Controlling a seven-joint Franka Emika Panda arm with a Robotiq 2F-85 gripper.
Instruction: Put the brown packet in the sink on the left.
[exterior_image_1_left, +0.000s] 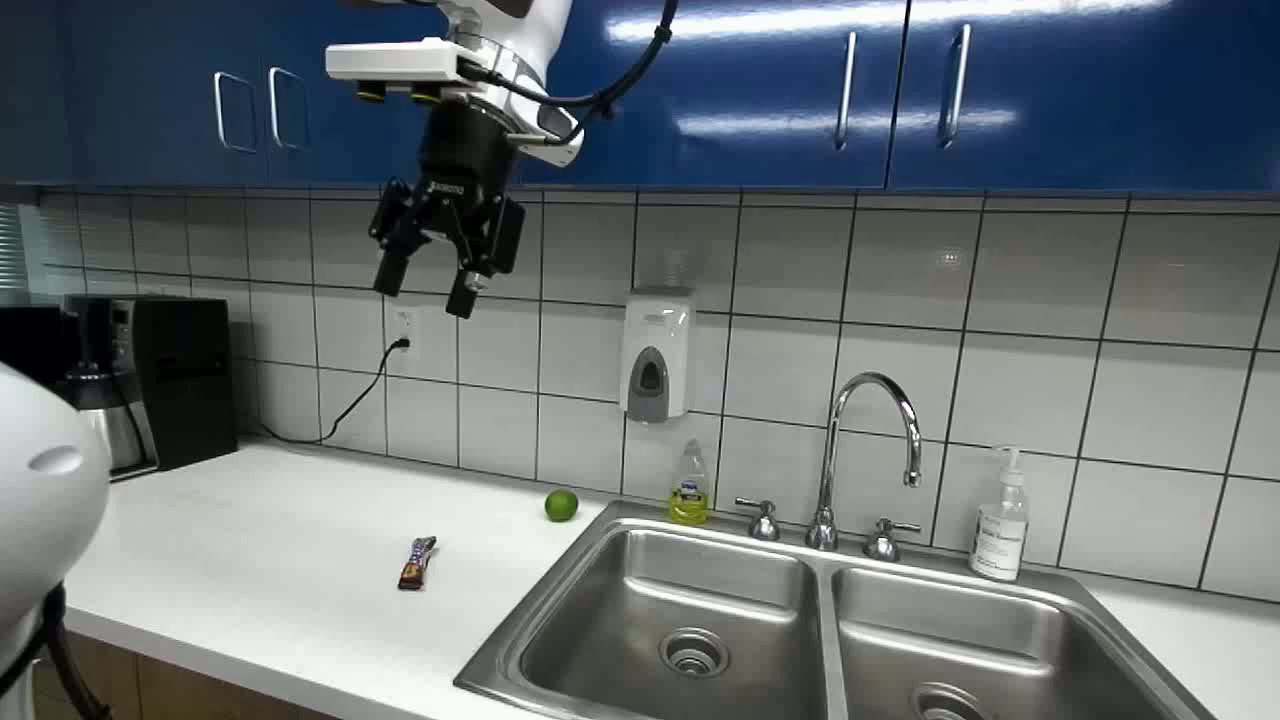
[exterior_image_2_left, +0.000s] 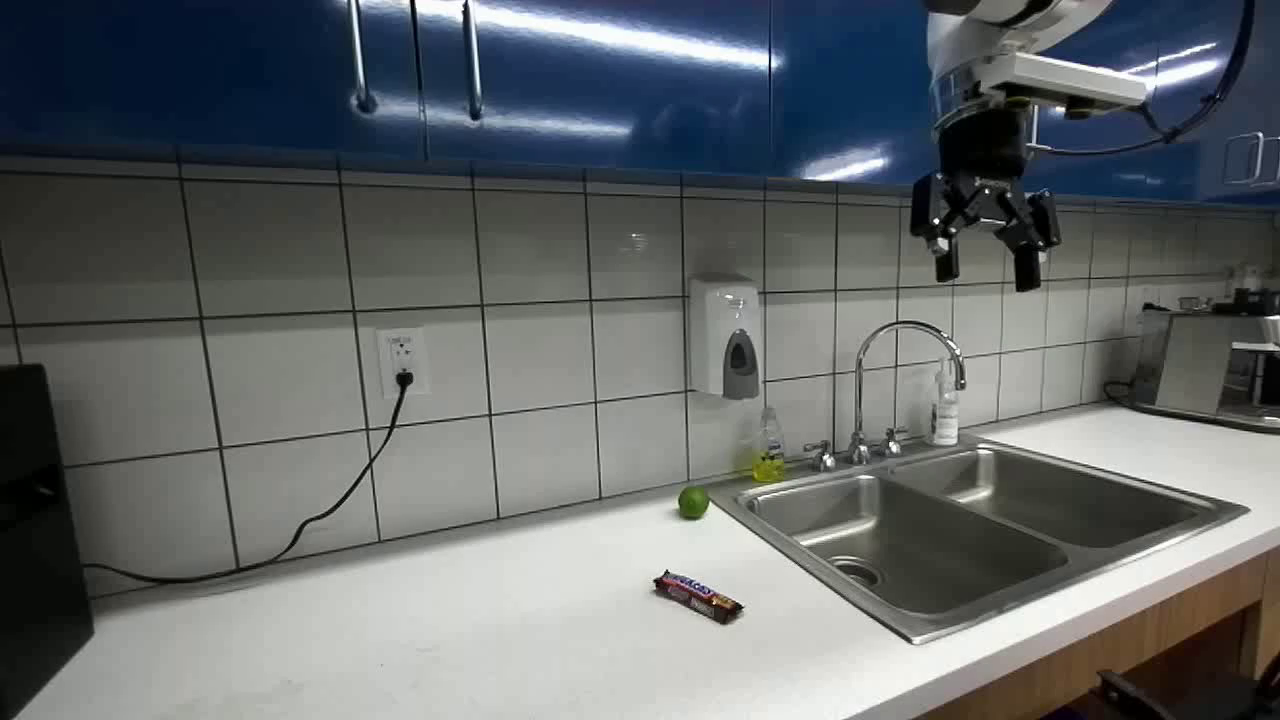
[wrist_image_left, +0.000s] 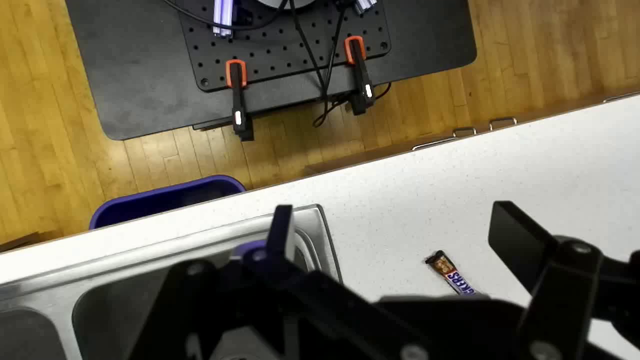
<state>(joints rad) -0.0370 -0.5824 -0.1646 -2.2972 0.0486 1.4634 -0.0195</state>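
The packet is a small brown Snickers bar wrapper (exterior_image_1_left: 417, 563) lying flat on the white counter. It also shows in an exterior view (exterior_image_2_left: 698, 596) and in the wrist view (wrist_image_left: 451, 272), where the gripper body hides its lower end. The left sink basin (exterior_image_1_left: 740, 590) is stainless steel, to the right of the packet; it also shows in an exterior view (exterior_image_2_left: 960, 560) and partly in the wrist view (wrist_image_left: 125, 305). My gripper (exterior_image_1_left: 426, 288) is open and empty, high above the counter, fingers pointing down. It also shows in an exterior view (exterior_image_2_left: 988, 270) and the wrist view (wrist_image_left: 392, 215).
A green lime (exterior_image_1_left: 561, 505) sits near the sink's corner. A yellow soap bottle (exterior_image_1_left: 689, 490), the curved faucet (exterior_image_1_left: 828, 460) and a pump bottle (exterior_image_1_left: 1000, 525) stand behind the basins. A wall dispenser (exterior_image_1_left: 656, 355) and blue cabinets (exterior_image_1_left: 730, 100) are above. A black machine (exterior_image_1_left: 185, 380) stands far left.
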